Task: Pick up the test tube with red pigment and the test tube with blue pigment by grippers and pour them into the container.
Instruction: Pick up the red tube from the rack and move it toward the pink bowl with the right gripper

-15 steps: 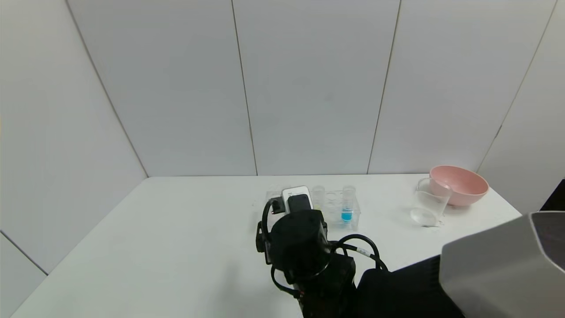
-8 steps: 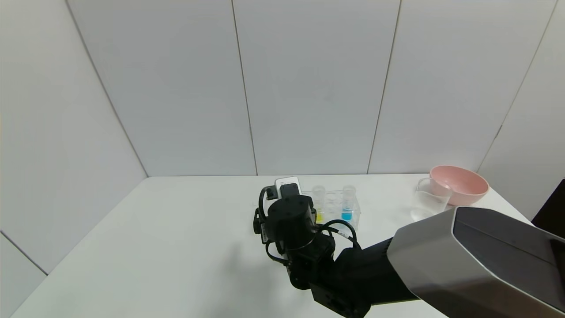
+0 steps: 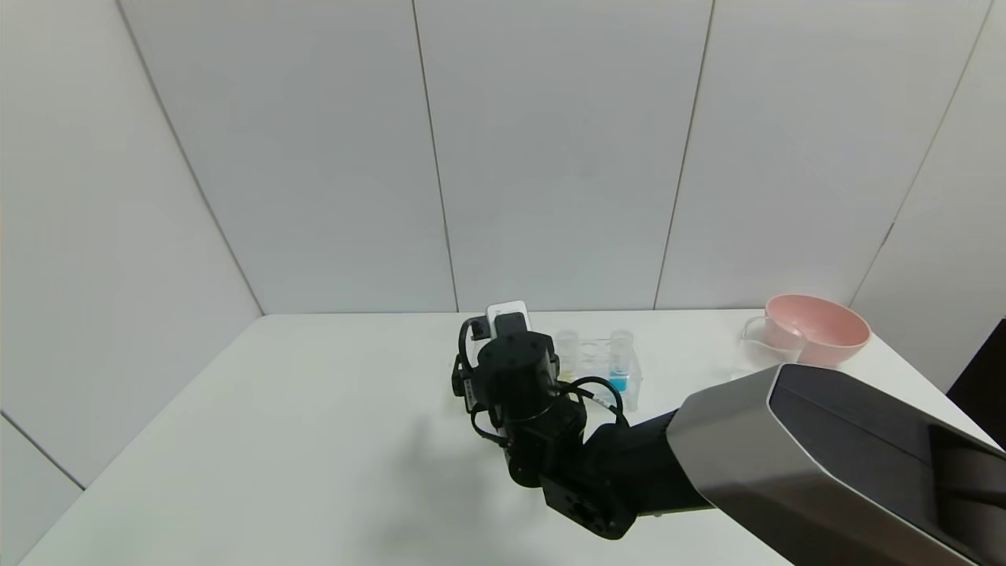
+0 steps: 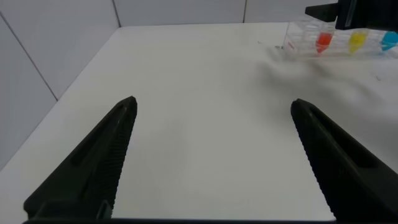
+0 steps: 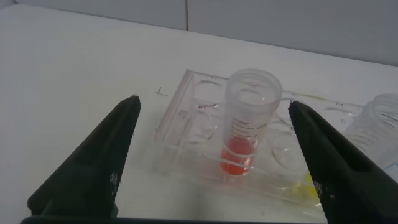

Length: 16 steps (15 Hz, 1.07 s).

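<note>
The red test tube (image 5: 250, 121) stands upright in a clear rack (image 5: 186, 127), orange-red liquid at its base. My right gripper (image 5: 214, 101) is open, its fingers on either side of the tube and apart from it. In the head view the right wrist (image 3: 515, 377) hides the red tube at the rack's left end. The blue test tube (image 3: 620, 365) stands at the right end of the rack (image 3: 596, 358). The clear container (image 3: 756, 333) is at the far right, partly behind my right arm. My left gripper (image 4: 214, 101) is open and empty over bare table, far from the red tube (image 4: 323, 42) and the blue tube (image 4: 390, 41).
A pink bowl (image 3: 817, 326) sits just behind the container at the back right. A tube with yellow liquid (image 3: 566, 350) stands in the rack between red and blue. The right arm's grey link (image 3: 849, 464) crosses the table's front right.
My right arm has reached forward and left, bringing its wrist up to the rack's left end. Its grey link now covers more of the container.
</note>
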Available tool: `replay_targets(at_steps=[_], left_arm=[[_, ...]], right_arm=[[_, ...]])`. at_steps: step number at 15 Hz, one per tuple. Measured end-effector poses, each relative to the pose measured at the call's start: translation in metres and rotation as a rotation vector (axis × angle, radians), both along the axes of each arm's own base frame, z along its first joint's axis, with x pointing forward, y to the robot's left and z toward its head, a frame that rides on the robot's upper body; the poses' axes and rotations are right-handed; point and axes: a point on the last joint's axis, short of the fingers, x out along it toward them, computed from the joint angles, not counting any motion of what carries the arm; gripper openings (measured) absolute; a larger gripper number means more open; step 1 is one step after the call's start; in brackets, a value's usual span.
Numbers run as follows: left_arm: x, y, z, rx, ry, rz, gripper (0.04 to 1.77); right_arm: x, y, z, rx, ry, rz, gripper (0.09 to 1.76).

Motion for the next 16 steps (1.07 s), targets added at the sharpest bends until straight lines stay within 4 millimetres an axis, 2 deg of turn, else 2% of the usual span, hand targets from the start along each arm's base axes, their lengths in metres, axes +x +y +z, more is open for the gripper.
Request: replay_targets(at_steps=[11, 16], left_arm=[[0.000, 0.000, 0.000, 0.000, 0.000, 0.000, 1.76], [0.000, 0.000, 0.000, 0.000, 0.000, 0.000, 1.76]], right_arm=[[0.015, -0.002, -0.007, 0.005, -0.004, -0.010, 1.71], [0.015, -0.003, -0.009, -0.001, 0.000, -0.013, 0.99]])
